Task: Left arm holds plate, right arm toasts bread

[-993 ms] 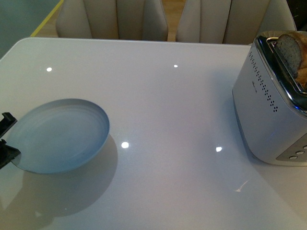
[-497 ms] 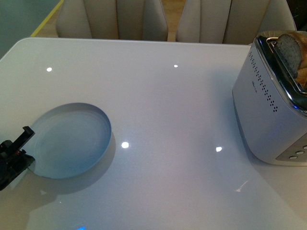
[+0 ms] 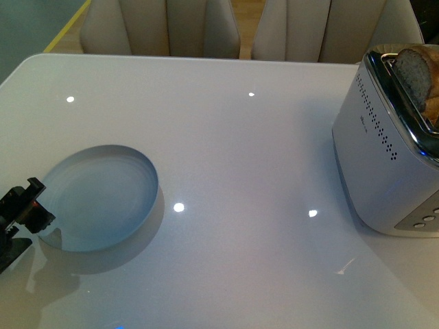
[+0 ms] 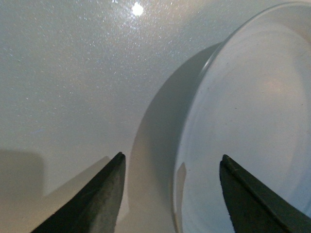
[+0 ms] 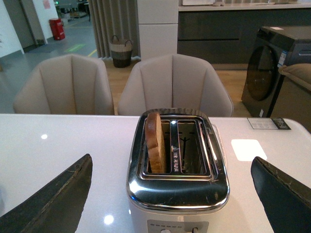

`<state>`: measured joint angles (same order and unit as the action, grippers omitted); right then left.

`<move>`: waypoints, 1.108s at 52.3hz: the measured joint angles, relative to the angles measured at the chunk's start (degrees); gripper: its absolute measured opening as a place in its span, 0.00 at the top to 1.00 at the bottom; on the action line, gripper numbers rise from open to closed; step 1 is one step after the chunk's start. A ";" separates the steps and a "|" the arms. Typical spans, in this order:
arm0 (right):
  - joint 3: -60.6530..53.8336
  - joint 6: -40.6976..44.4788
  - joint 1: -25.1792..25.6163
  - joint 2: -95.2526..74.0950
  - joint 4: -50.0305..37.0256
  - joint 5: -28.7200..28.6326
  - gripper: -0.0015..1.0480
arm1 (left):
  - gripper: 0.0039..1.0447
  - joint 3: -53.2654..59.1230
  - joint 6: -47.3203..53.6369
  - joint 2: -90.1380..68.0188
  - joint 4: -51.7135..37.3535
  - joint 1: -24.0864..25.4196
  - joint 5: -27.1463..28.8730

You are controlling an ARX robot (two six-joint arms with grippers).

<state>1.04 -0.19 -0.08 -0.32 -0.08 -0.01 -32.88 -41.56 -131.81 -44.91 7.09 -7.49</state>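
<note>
While the silver two-slot toaster [image 5: 177,167] stands on my white glossy worktop [image 3: 240,157] with one slice of tan wholemeal bread [image 5: 155,141] upright in one slot, the other slot shows nothing in it. My round, shallow pale blue-grey plate [image 3: 101,197] holds nothing. My left gripper [image 4: 170,194] is spread wide, straddling the plate's rim without touching it. My right gripper [image 5: 170,194] is spread too, gripping nothing.

Even overhead light; point glare on glossy table [image 3: 226,157]; soft shadow beside plate [image 3: 103,199]; focus sharp.
</note>
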 joint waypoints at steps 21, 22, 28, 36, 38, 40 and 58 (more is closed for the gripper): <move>0.00 0.00 0.00 0.00 0.00 0.00 0.09 | 0.07 4.70 6.47 30.69 14.93 -0.55 8.52; 0.00 0.00 0.00 0.00 0.00 0.00 0.09 | 0.07 4.81 6.47 32.50 15.78 -0.92 9.22; 0.00 0.00 0.00 0.00 0.00 0.00 0.09 | 0.07 4.98 6.56 42.16 20.85 -3.41 14.05; 0.00 0.00 0.00 0.00 0.00 0.02 0.09 | 0.07 4.96 4.57 52.72 28.87 -5.88 18.49; 0.00 0.00 0.00 0.00 0.00 0.02 0.09 | 0.07 4.94 4.20 54.71 30.38 -6.71 19.76; 0.00 0.00 0.00 0.00 0.00 0.00 0.09 | 0.07 4.83 4.13 56.52 31.89 -7.78 20.61; 0.00 0.00 0.00 0.00 0.00 0.02 0.09 | 0.07 1.05 -0.07 65.59 43.08 -19.54 31.06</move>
<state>1.04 -0.19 -0.08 -0.32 -0.08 0.01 -31.83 -41.63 -66.22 -1.83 -12.45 23.57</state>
